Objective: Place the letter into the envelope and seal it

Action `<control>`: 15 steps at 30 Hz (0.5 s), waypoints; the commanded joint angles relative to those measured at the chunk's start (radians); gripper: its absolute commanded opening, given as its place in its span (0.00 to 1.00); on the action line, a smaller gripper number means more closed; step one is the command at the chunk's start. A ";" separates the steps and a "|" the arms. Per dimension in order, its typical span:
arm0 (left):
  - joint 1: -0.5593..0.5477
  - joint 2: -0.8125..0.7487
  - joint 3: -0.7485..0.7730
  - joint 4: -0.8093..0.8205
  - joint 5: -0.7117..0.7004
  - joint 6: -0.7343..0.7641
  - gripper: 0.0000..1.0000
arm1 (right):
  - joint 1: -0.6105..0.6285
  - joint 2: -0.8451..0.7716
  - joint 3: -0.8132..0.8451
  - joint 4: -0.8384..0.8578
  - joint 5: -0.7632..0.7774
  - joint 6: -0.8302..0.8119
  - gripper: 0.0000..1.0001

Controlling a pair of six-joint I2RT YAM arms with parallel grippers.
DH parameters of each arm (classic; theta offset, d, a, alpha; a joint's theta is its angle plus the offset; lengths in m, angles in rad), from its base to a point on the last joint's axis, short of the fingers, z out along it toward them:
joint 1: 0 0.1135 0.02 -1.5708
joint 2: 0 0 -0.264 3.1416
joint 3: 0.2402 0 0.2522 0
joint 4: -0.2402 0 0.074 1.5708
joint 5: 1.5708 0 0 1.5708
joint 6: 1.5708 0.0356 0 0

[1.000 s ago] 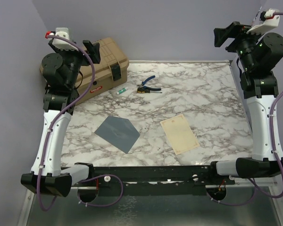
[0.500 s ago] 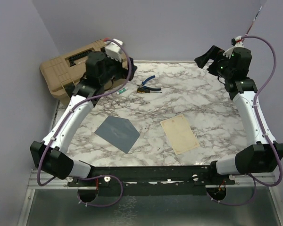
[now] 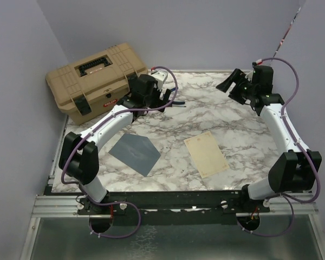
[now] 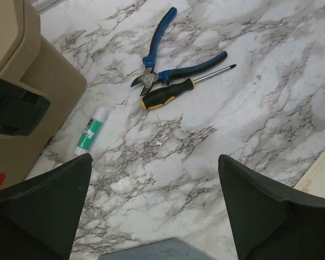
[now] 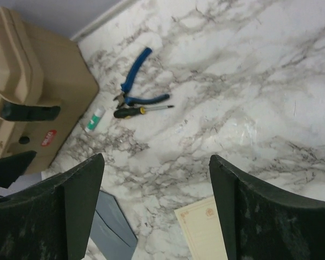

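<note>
The letter (image 3: 206,154) lies flat on the worktop (image 3: 244,124), base-ward of the right pincer (image 5: 157,208), which hangs above it spread wide and empty. The envelope (image 3: 134,152) lies flat, apart from the letter, just base-ward of the left pincer (image 4: 154,214), also wide and empty. Ahead of the left pincer lie pliers (image 4: 150,75) touching a screwdriver (image 4: 168,93), a glue stick (image 4: 91,130) to their left, beside the tan toolbox (image 3: 95,76).
</note>
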 commanded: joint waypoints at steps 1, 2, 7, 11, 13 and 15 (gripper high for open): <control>0.002 0.049 0.008 -0.008 -0.104 -0.034 0.99 | -0.003 0.052 -0.048 -0.086 -0.066 0.009 0.81; 0.002 0.060 0.008 -0.006 -0.104 -0.034 0.99 | -0.002 0.057 -0.054 -0.086 -0.071 0.011 0.81; 0.004 0.126 -0.004 -0.007 -0.089 -0.074 0.94 | -0.001 0.069 -0.080 -0.082 -0.071 0.010 0.79; -0.006 0.140 -0.018 -0.001 0.059 -0.148 0.91 | -0.002 0.073 -0.100 -0.154 0.013 -0.003 0.79; -0.033 0.139 -0.041 0.026 0.144 -0.196 0.91 | -0.001 0.080 -0.115 -0.213 0.060 -0.014 0.79; -0.081 0.140 -0.067 0.058 0.179 -0.225 0.89 | -0.002 0.096 -0.137 -0.273 0.088 -0.028 0.79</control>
